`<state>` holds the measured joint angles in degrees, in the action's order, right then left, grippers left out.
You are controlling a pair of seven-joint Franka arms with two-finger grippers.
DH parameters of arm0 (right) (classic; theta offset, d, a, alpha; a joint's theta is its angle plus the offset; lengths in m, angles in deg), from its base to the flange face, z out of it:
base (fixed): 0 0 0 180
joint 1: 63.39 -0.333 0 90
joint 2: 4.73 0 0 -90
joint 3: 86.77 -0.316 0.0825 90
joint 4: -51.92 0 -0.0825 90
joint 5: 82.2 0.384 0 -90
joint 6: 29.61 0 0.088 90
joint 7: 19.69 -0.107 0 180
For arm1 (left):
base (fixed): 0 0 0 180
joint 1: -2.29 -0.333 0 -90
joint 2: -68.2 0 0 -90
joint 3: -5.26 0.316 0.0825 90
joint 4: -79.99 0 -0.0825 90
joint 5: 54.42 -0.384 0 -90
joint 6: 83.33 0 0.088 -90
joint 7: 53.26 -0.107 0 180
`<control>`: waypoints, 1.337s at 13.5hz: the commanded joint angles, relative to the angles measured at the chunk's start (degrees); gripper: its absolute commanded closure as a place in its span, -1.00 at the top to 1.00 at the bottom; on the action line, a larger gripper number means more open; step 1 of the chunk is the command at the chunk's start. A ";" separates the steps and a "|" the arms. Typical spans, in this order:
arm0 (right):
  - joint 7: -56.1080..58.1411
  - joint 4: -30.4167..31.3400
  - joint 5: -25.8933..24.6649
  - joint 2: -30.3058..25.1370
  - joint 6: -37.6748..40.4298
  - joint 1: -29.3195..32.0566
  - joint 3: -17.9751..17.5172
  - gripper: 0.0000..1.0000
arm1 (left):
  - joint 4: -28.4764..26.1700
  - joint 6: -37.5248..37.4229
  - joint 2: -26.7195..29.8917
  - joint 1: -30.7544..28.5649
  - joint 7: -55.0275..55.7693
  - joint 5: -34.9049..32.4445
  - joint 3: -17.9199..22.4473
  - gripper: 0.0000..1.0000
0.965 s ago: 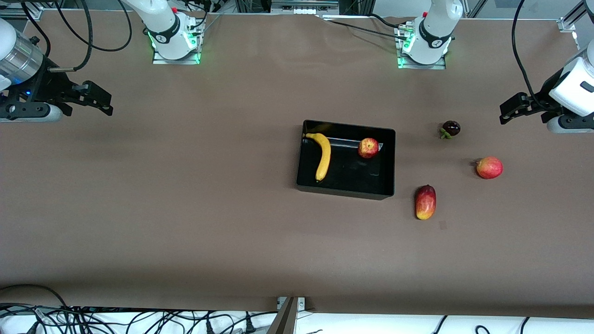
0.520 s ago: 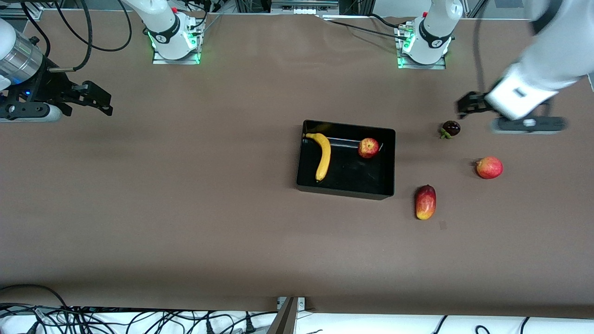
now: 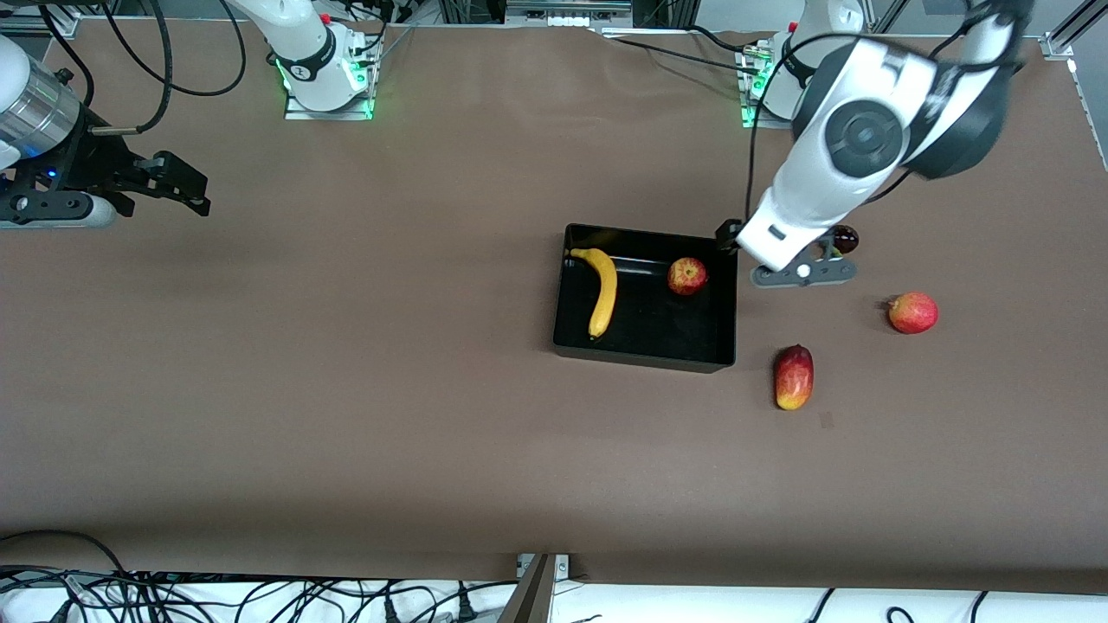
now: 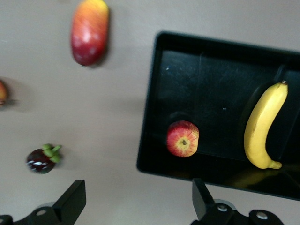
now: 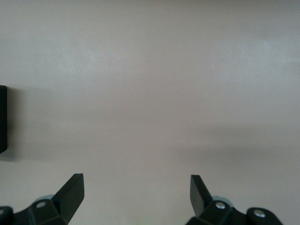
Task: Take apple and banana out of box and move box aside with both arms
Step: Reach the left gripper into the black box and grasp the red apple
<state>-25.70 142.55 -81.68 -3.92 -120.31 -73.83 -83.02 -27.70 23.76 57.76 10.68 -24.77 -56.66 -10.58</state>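
Note:
The black box [image 3: 658, 333] sits mid-table. In it lie the yellow banana [image 3: 603, 290] and the small red-yellow apple [image 3: 686, 276], apart from each other. My left gripper [image 3: 734, 237] is open and empty, up over the box's corner that is farther from the front camera, at the left arm's end. The left wrist view shows the left gripper [image 4: 138, 201] spread wide, with the box [image 4: 150, 117], apple [image 4: 183, 138] and banana [image 4: 263, 124] below. My right gripper [image 3: 195, 186] waits open over the right arm's end of the table. In its wrist view the right gripper [image 5: 136, 194] is over bare table.
On the table toward the left arm's end lie a red-yellow mango [image 3: 794, 376], a redder round fruit [image 3: 912, 312] and a dark purple mangosteen [image 3: 847, 237], partly covered by the left hand. The mango [image 4: 89, 30] and mangosteen [image 4: 43, 158] also show in the left wrist view.
My left arm has swung in from the table's end, past the mangosteen, to the box's corner. The right arm, the box and the fruits have not moved.

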 commanded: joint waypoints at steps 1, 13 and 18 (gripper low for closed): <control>0.21 -0.98 0.27 0.33 0.52 0.43 -0.15 1.00 | -2.08 4.09 -3.61 3.29 0.51 0.93 0.19 1.00; 0.39 -0.98 0.27 0.33 0.43 0.43 -0.15 1.00 | -11.66 25.10 -11.79 4.44 1.65 -0.04 0.37 1.00; 0.39 -0.98 0.27 0.33 0.43 0.43 -0.15 1.00 | -9.82 25.37 -16.54 5.58 7.98 -4.96 0.28 1.00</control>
<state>-25.70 142.55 -81.68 -3.90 -120.31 -73.83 -82.99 -38.74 49.13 42.58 15.63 -18.74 -59.94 -10.58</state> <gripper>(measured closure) 0.000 0.000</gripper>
